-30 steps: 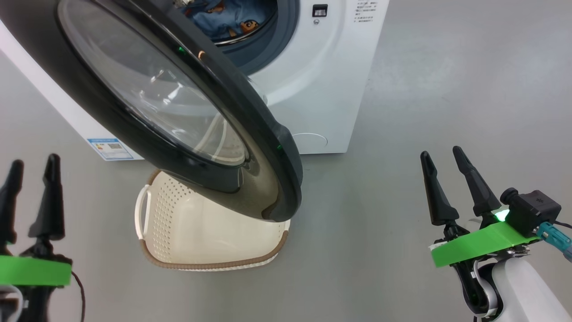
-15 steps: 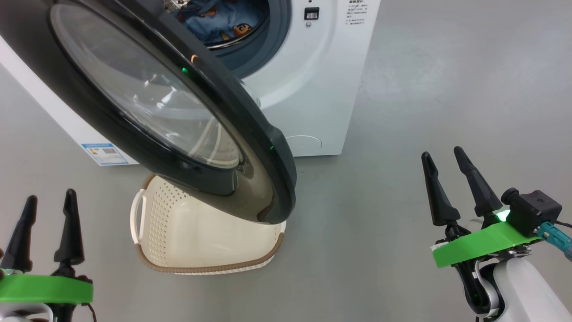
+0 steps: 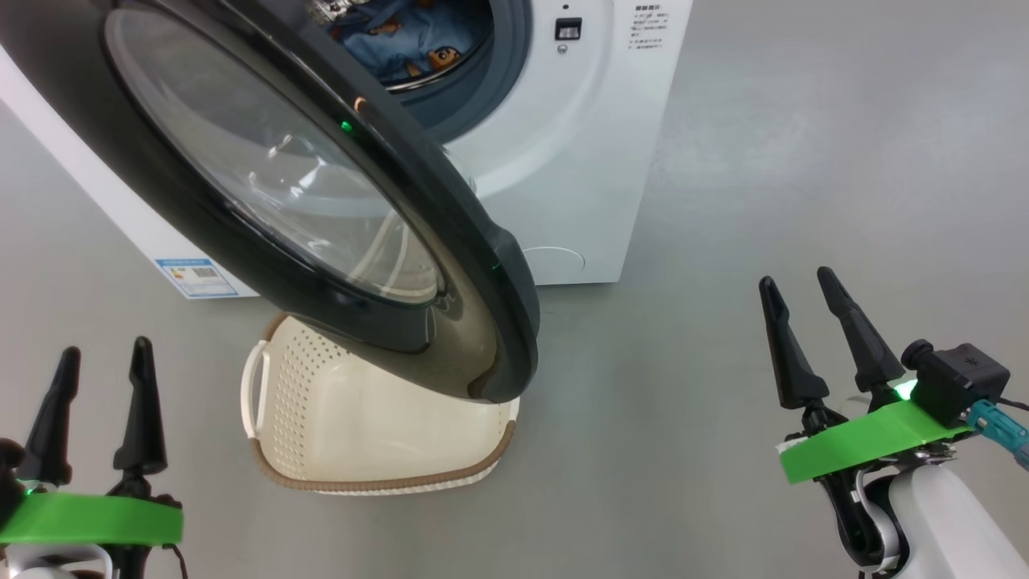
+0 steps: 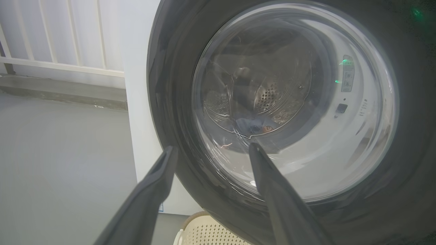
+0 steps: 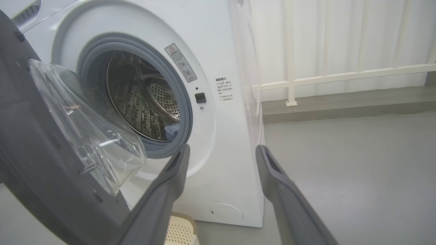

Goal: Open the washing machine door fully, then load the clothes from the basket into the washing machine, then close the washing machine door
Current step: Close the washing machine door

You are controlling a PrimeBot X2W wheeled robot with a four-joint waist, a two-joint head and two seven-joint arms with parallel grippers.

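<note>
door [image 3: 450, 209] hangs open over basket [image 3: 362, 418] at 6 o'clock; clothes [image 3: 402, 40] inside washer [image 3: 579, 161] at 12; left gripper [image 3: 108, 347] at 8, right gripper [image 3: 796, 277] at 4, both with fingers apart.

A: What does the robot look like?

B: The left gripper [image 3: 105, 351] and the right gripper [image 3: 796, 277] each have two long, tapering black fingers above a bright green band [image 3: 868, 441].

A: And the arm?

B: The right forearm [image 3: 940, 515] is glossy white. A small black camera [image 3: 957, 378], a teal-tipped cable [image 3: 997, 425] and a glowing green lamp [image 3: 902, 389] are at the wrist.
</note>
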